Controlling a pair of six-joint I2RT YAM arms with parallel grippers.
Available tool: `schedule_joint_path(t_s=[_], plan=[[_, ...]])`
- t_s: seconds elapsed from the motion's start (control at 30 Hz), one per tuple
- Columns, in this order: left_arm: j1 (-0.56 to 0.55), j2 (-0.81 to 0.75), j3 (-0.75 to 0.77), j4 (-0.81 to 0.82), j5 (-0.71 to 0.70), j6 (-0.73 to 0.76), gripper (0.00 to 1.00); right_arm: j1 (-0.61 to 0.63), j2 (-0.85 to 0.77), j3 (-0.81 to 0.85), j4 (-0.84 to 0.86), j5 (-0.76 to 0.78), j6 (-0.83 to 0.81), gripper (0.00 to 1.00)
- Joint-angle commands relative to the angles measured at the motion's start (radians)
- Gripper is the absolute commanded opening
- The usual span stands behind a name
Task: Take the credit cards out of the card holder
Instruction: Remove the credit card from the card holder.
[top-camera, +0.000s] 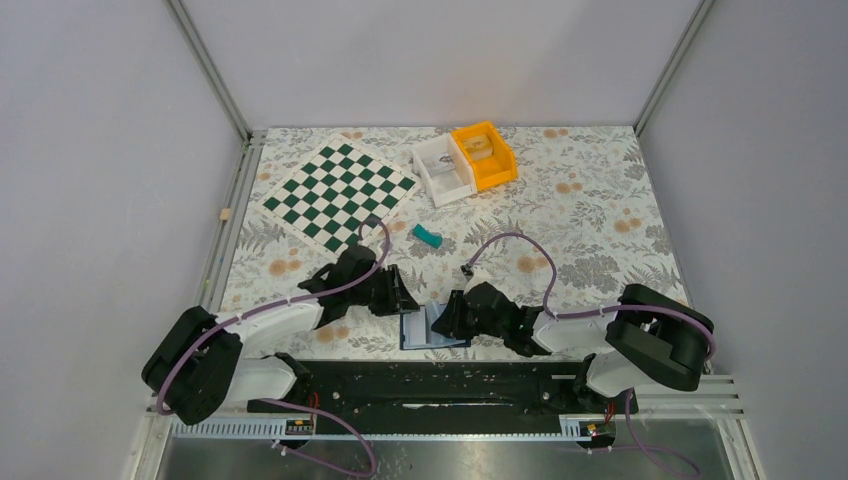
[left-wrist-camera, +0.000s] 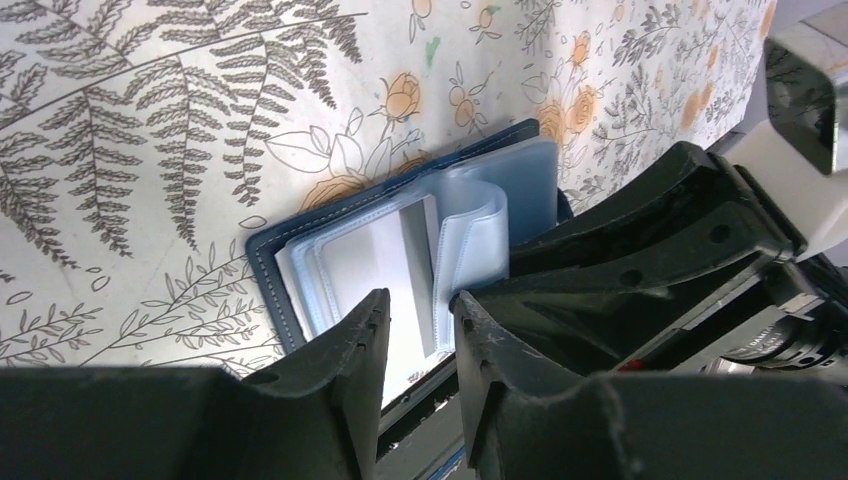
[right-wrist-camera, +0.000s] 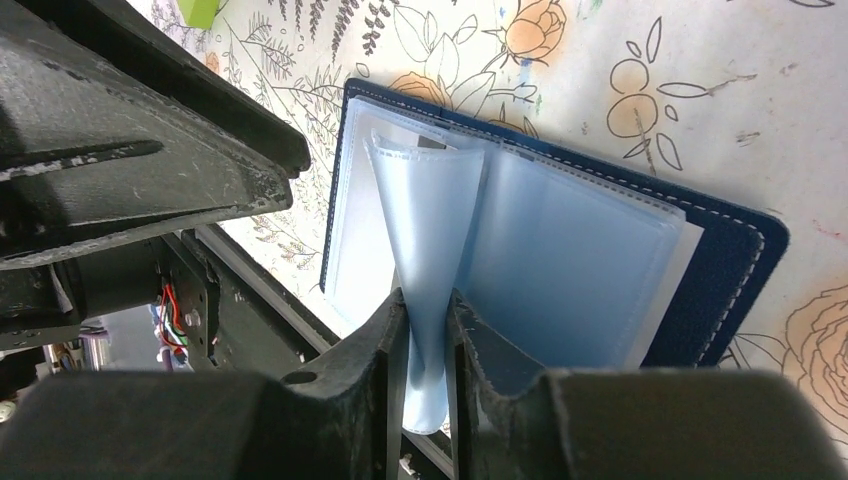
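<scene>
Holder (top-camera: 424, 331) open at table's (top-camera: 600, 220) 6 o'clock. Right gripper (right-wrist-camera: 427, 305) pinches its sleeves (right-wrist-camera: 425, 200); left gripper (left-wrist-camera: 420, 305), narrow, at a card (left-wrist-camera: 385, 250), grip unclear.

my left arm (top-camera: 275, 318) and my right arm (top-camera: 575, 325) bend low and inward, wrists close together, my right gripper (right-wrist-camera: 428, 300) pinched on a clear leaf of the card holder (right-wrist-camera: 735, 250), my left gripper (left-wrist-camera: 420, 305) with jaws narrowly apart.
</scene>
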Motion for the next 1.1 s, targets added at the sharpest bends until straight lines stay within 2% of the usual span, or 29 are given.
schedule_joint_path(t_s=[0.0,0.43,0.93,1.07], plan=[[-0.013,0.013,0.043,0.023,-0.011,0.003,0.29,-0.011,-0.024,-0.003,0.052,-0.025,-0.007,0.25],[-0.016,0.149,0.101,0.035,-0.034,0.035,0.2,-0.014,-0.02,-0.006,0.076,-0.045,-0.006,0.24],[-0.028,0.203,0.132,0.035,-0.013,0.044,0.2,-0.014,-0.016,0.002,0.075,-0.053,-0.006,0.24],[-0.042,0.205,0.147,0.036,0.019,0.032,0.2,-0.015,-0.017,0.006,0.057,-0.055,-0.006,0.29]])
